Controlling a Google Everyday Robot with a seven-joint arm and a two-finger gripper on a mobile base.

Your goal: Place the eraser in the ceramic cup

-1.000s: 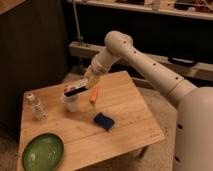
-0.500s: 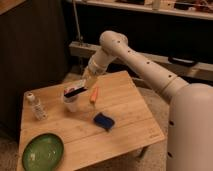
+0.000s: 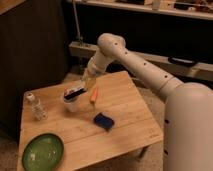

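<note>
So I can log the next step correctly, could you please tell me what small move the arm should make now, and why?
Probably let go and lift the claw straight up. The eraser already lies across the rim of the ceramic cup, with the claw just above and behind it. It looks to be resting on top rather than down inside, so a gentle release should let it settle in.

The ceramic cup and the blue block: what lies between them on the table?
In the camera view, bare wood separates the ceramic cup from the blue block. The orange object lies beside the cup; the hand hovers above it.
</note>
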